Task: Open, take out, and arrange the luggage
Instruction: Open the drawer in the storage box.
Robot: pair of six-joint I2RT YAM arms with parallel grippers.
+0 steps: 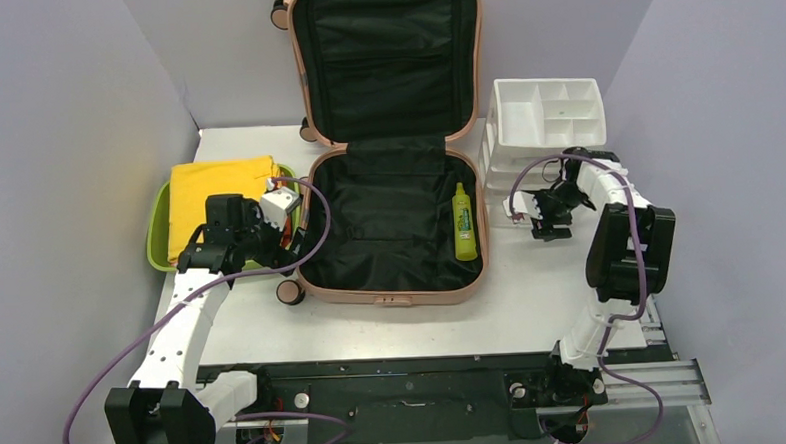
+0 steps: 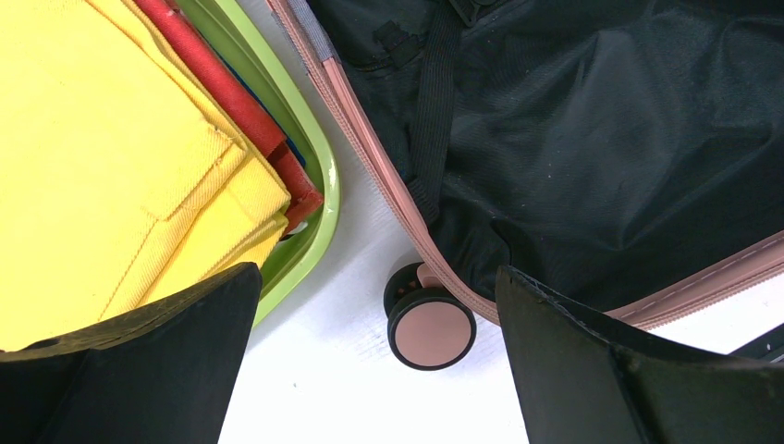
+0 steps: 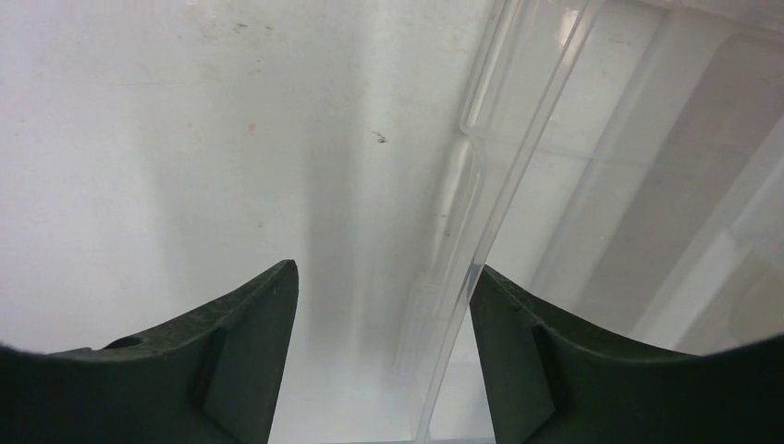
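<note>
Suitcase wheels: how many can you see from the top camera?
3 wheels on the suitcase: one at the lid's far-left corner, one by the hinge, one at the near-left corner. A fourth may be hidden.

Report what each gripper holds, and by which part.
Nothing is held. The left gripper is open and empty; the right gripper straddles the organizer wall, jaws open, not clamped.

A white table (image 1: 374, 328) is enclosed on three sides by plain, pale lavender-grey panels: a back wall (image 1: 211, 50), a left wall (image 1: 45, 147) and a right wall (image 1: 723, 87). Soft, even light is cast, seemingly from above. Faint scuffs are seen on the tabletop. A black mounting strip (image 1: 406, 392) is fixed along the near edge.
</note>
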